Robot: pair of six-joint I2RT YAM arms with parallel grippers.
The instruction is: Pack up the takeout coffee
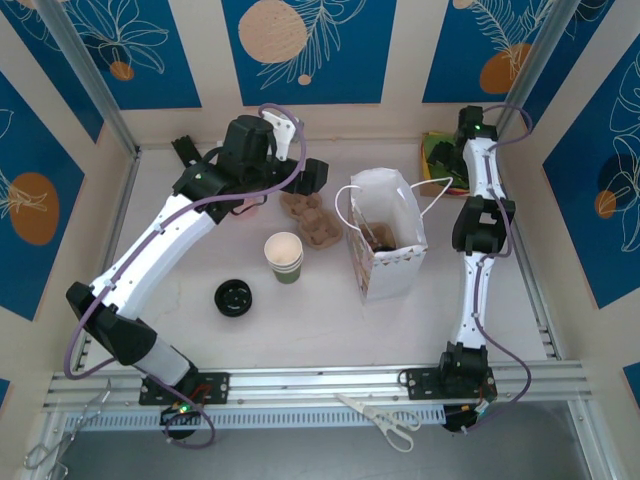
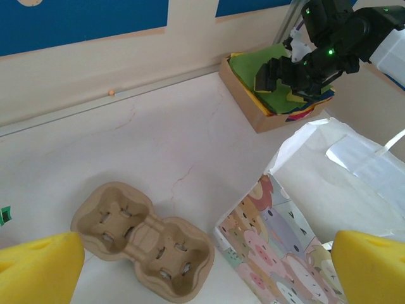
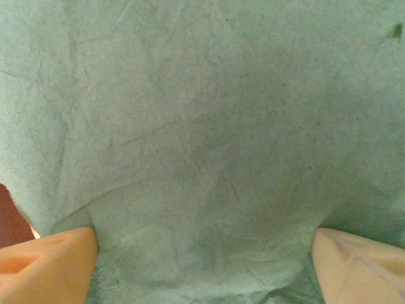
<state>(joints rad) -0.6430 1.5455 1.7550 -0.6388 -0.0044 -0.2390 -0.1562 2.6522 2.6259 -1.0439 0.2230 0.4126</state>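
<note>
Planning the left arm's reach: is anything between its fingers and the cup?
Yes. The carrier lies flat between the left gripper and the cup, with its near end close beside the cup. It is low, so a reach from above would probably pass over it.

Holding the left arm (image 1: 165,235) stretched forward and inward, left gripper (image 2: 202,272) splayed wide; holding the right arm (image 1: 470,300) straight toward the back, right gripper (image 3: 202,266) likewise gaping, pointing down.
</note>
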